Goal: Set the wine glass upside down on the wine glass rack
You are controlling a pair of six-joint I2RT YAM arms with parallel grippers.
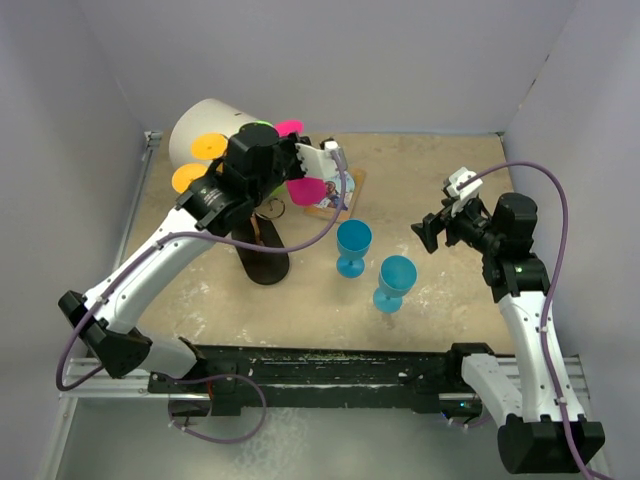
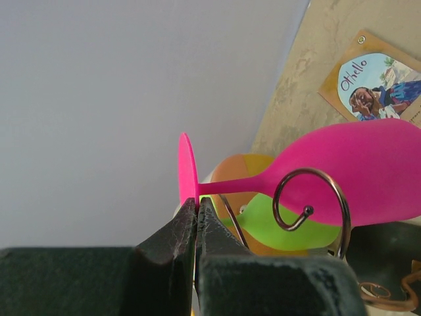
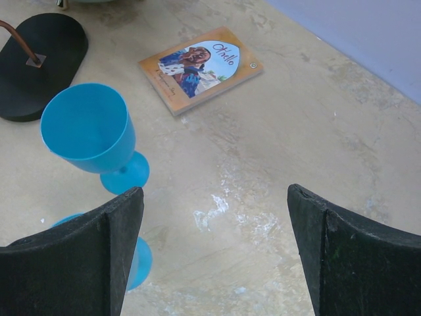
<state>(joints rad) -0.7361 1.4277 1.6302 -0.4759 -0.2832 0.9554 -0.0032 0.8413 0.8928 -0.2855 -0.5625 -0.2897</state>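
**A:** Grip first: what are you holding?

**B:** My left pincer (image 2: 197,220) is closed tight on the rim of the foot of the pink wine glass (image 2: 342,171), as far as my wrist view shows. The glass lies on its side up at the wine glass rack (image 1: 265,265), far left on the surface (image 1: 450,300). Its stem is level and one curled wire arm crosses in front of it. I cannot tell whether the stem sits inside that curl. My right pincer (image 3: 214,197) hangs wide open and empty on the right.

**A:** How will it handle?

**B:** It looks like opaque plastic, so I judge it light, stiff and hard to shatter, but smooth and slippery. The foot is a thin disc, and pinched at its edge it could pivot. The stem just under the foot seems the surer hold, leaving the foot free to catch on the wire.

**A:** And the count?

**B:** One pink glass. Two blue glasses stand upright mid-surface: the far blue wine glass (image 1: 353,245) and the near blue wine glass (image 1: 396,278). One green glass (image 2: 283,227) shows behind the pink. Two orange discs (image 1: 208,147) at the rack may be feet of further glasses, though I'm unsure. One rack, one book (image 3: 200,66), one white cylinder (image 1: 195,125).
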